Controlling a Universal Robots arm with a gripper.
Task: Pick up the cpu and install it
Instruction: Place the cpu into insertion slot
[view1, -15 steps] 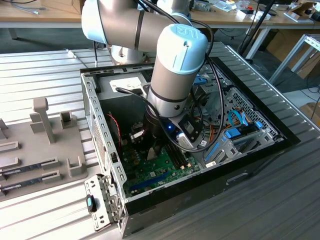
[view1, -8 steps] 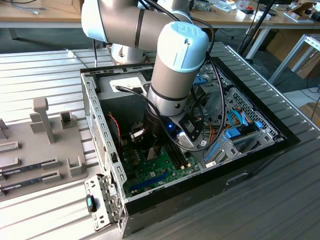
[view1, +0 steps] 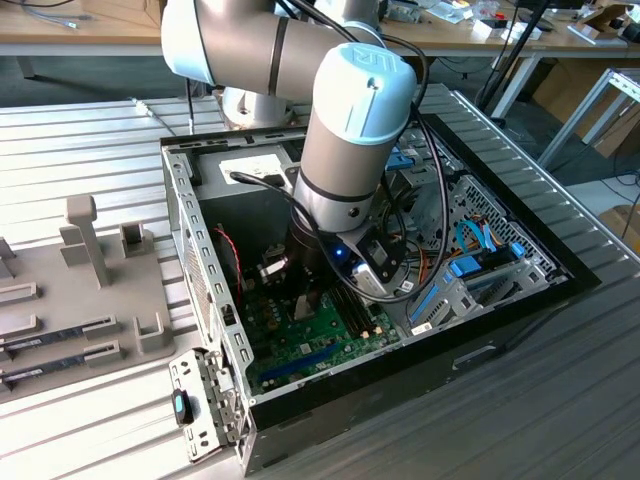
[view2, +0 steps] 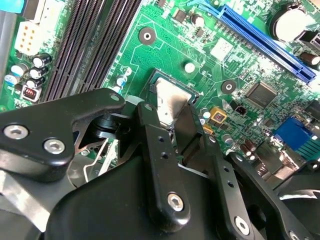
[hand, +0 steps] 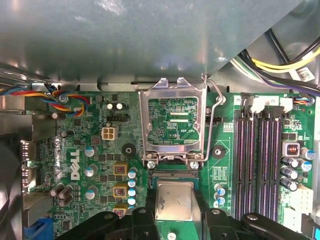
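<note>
The cpu (hand: 174, 200) (view2: 170, 100) is a small square chip with a silver top. It sits between my gripper's black fingers (hand: 145, 220) over the dark socket (view2: 192, 92) on the green motherboard (hand: 90, 145). My gripper (hand: 174, 214) (view2: 171, 114) is shut on the cpu, one finger against each side. The socket's metal load plate (hand: 172, 90) stands swung open just beyond the chip, its lever (hand: 214, 120) raised beside it. In the exterior view the arm (view1: 350, 130) reaches straight down into the open computer case (view1: 200, 250).
Dark memory slots (hand: 257, 160) (view2: 95, 40) run beside the socket and a blue expansion slot (view2: 265, 40) lies further off. A grey metal box (hand: 125, 35) and cable bundles (hand: 280, 60) hang close by. A grey fixture tray (view1: 70, 300) sits at the exterior view's left.
</note>
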